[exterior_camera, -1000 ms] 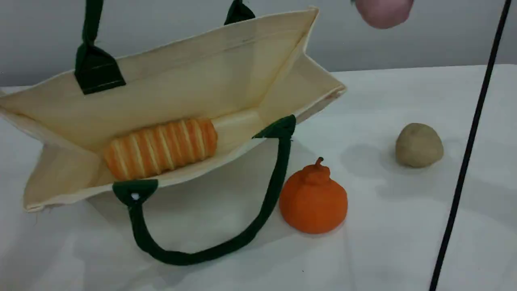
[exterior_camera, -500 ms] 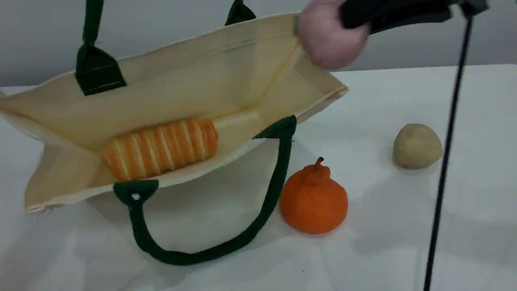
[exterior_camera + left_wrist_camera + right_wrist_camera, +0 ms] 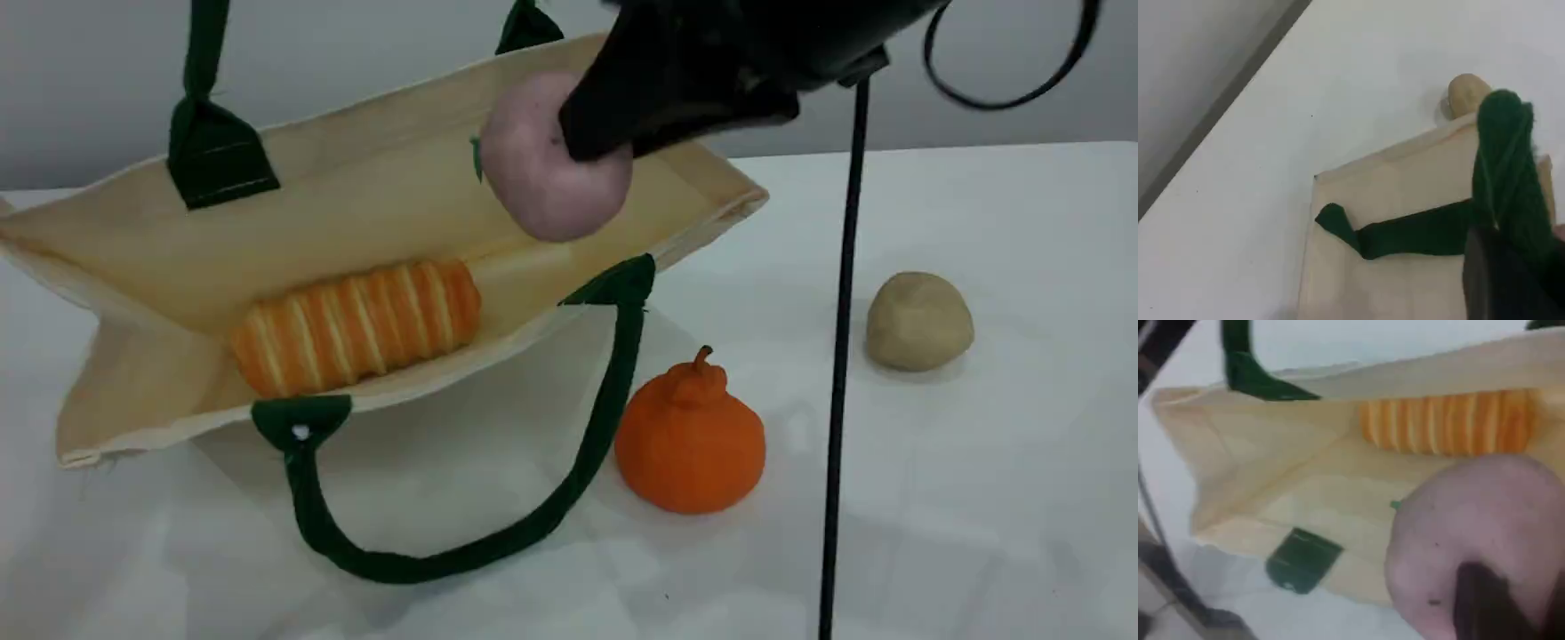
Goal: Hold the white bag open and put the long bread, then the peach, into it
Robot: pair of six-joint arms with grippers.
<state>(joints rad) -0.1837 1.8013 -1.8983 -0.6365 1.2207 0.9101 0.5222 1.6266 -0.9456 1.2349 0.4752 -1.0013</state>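
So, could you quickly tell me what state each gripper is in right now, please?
Left gripper: shut on the green handle of the white bag.
Right gripper: shut on the peach.

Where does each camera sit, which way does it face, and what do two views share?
Scene view: fixed, looking down across the table at the white bag; the right end effector shows at the top, holding the peach.
Left wrist view: on the left arm, looking down the bag's outside; the left end effector grips its green handle.
Right wrist view: on the right arm, looking into the bag; two dark fingertips show.
Shared: scene and right wrist both show the long bread inside.
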